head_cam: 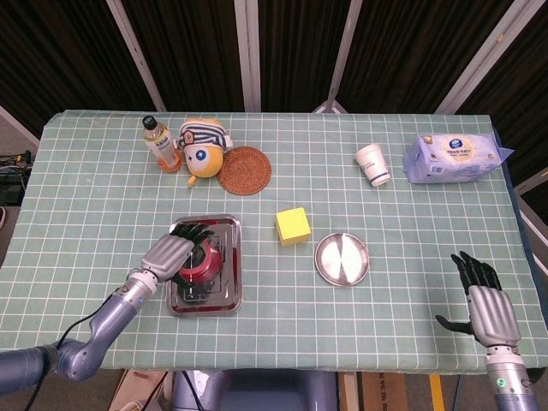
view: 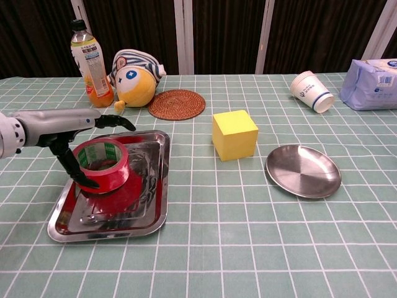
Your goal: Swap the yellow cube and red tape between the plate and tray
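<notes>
The red tape (view: 102, 164) stands in the steel tray (view: 152, 186) at front left. My left hand (view: 62, 124) lies over it, fingers stretched above its far rim and the thumb down against its near left side; a firm hold does not show. In the head view that left hand (head_cam: 171, 253) covers most of the tape (head_cam: 201, 261). The yellow cube (view: 234, 135) sits on the cloth between the tray and the round steel plate (view: 303, 171), which is bare. My right hand (head_cam: 484, 300) hovers open at the front right edge, far from everything.
Along the back stand an orange drink bottle (head_cam: 160, 144), a striped plush toy (head_cam: 202, 147) and a wicker coaster (head_cam: 244, 170). A tipped paper cup (head_cam: 373, 164) and a tissue pack (head_cam: 454, 157) lie at back right.
</notes>
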You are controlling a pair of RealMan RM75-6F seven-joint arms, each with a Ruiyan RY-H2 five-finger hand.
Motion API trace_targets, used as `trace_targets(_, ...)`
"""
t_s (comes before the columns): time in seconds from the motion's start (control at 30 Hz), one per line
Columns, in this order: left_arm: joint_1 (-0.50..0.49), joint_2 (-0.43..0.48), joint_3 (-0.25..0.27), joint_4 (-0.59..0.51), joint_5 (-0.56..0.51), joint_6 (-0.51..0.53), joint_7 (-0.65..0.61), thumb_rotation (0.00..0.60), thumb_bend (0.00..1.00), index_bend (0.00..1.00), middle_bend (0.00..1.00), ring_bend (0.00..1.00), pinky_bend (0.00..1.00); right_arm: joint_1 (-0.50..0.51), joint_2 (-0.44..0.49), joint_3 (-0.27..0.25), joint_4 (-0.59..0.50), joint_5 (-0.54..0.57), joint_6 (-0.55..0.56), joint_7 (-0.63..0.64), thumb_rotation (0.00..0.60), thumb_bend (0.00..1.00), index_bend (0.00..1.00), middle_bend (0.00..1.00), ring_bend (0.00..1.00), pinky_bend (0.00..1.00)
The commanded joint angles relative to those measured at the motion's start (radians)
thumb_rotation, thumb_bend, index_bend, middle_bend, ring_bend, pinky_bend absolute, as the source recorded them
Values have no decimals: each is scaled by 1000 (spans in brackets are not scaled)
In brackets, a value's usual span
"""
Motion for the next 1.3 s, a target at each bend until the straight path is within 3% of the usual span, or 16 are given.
trace_targets(0.03, -4, -17, 8, 28, 16, -5, -15, 600, 0, 97, 0, 0, 0, -3, 0, 5, 1, 1, -2, 0, 600, 19, 0, 0, 0, 0)
trace_targets(0.33, -8, -19, 34, 62, 17, -7, 1, 600, 23, 97, 3, 6, 155, -9, 4, 10, 0, -16, -19, 10, 600, 19, 0, 0, 0, 0)
trace_targets(0.73, -7, -17, 35, 64, -1, 20, 9, 600, 339, 226, 283, 253, 370, -9, 9, 22, 6, -16, -52, 31, 600, 19, 0, 0, 0, 0)
trace_targets(0.93, -2, -32, 27, 77, 28, 46, -14, 600, 435, 281, 356, 318, 389, -13, 8, 28, 5, -11, -56, 31, 600, 19, 0, 0, 0, 0)
trace_targets(1.1, 7, -10, 21, 54, 82, 53, -79, 600, 436, 281, 355, 318, 390, -17, 9, 35, 2, -6, -56, 30, 600, 19, 0, 0, 0, 0)
trace_targets(1.3, 41, 32, -4, -35, 204, 144, -198, 600, 435, 288, 354, 318, 390, -24, 10, 41, -3, -11, -50, 35, 600, 19, 0, 0, 0, 0)
